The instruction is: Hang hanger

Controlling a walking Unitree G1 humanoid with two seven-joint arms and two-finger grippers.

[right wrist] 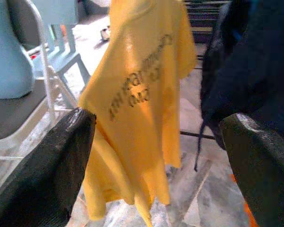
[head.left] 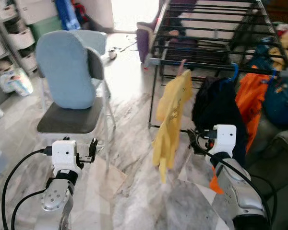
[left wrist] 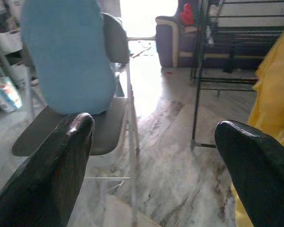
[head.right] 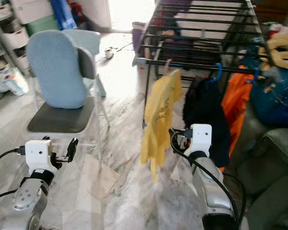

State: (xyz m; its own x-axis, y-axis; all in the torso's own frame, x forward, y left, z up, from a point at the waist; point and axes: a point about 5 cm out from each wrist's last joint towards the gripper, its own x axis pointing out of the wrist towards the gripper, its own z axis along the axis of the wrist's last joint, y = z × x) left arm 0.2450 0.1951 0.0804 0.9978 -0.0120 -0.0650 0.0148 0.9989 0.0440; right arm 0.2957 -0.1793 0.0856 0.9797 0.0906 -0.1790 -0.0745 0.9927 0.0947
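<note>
A yellow shirt (head.left: pixel 170 115) hangs on a pink hanger (head.left: pixel 182 65) hooked over the front rail of a black drying rack (head.left: pixel 156 57). To its right hang a dark garment (head.left: pixel 216 108) on a blue hanger (head.left: pixel 234 73), then an orange garment (head.left: pixel 252 103). My right gripper (head.left: pixel 196 140) is open and holds nothing. It is low in front of the dark garment, just right of the yellow shirt (right wrist: pixel 142 94), and apart from both. My left gripper (head.left: pixel 92 149) is open too, near the chair's front edge, with nothing between its fingers (left wrist: pixel 61 161).
A metal folding chair (head.left: pixel 69 120) with a light blue cushion (head.left: pixel 65 67) stands at the left. Shelves with bins (head.left: pixel 19 36) line the far left. A sofa with piled clothes (head.left: pixel 278 96) is on the right. Marble floor (head.left: pixel 134 158) lies between chair and rack.
</note>
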